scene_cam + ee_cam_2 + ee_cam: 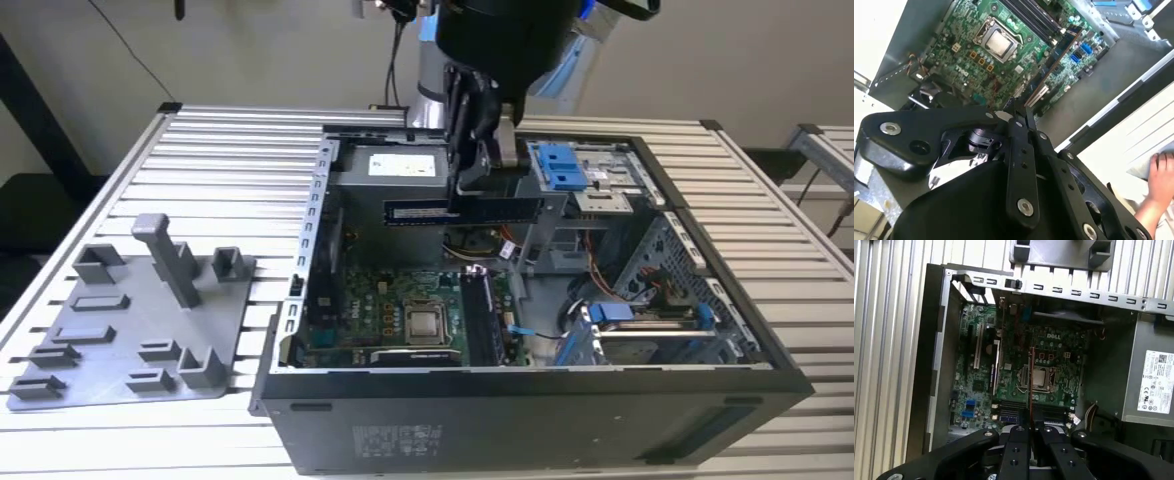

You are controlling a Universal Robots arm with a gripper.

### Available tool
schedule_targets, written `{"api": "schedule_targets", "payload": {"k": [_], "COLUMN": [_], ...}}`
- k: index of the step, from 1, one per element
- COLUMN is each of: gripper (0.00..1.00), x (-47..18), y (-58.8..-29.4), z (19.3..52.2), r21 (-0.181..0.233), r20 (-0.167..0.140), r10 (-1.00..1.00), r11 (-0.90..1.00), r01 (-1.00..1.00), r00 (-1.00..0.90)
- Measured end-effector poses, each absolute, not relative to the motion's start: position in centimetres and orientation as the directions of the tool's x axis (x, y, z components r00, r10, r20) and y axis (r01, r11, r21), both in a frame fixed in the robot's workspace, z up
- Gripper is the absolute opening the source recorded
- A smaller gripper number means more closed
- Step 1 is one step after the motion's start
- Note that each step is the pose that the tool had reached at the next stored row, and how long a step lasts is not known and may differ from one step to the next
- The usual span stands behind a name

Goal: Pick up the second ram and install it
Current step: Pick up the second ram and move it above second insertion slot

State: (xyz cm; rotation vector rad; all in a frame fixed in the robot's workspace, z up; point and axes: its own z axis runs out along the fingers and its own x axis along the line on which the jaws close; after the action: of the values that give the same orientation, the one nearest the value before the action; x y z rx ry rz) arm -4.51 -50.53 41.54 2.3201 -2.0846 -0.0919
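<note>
1. Held the second ram [424,212] pinched in the claw [483,190].
2. Looked long, thin, dark blue-black, whitish label near one end.
3. Hung level just under the claw, above the open computer case [534,412].

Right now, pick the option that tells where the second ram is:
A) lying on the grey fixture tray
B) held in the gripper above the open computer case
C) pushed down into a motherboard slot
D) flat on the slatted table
B: in the exterior view the second ram hangs level, clamped in the gripper, over the open computer case and well above the motherboard.
</note>
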Motion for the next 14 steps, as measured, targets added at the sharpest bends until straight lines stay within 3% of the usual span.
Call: {"api": "schedule_targets", "payload": {"k": [14], "gripper": [0.13], "x": [-0.5], "y": [-50.5], "z": [41.5], "r21": [0.063], "r20": [-0.030], "r10": [-0.994], "r11": [-0.106], "r01": [-0.992], "r00": [0.104]}}
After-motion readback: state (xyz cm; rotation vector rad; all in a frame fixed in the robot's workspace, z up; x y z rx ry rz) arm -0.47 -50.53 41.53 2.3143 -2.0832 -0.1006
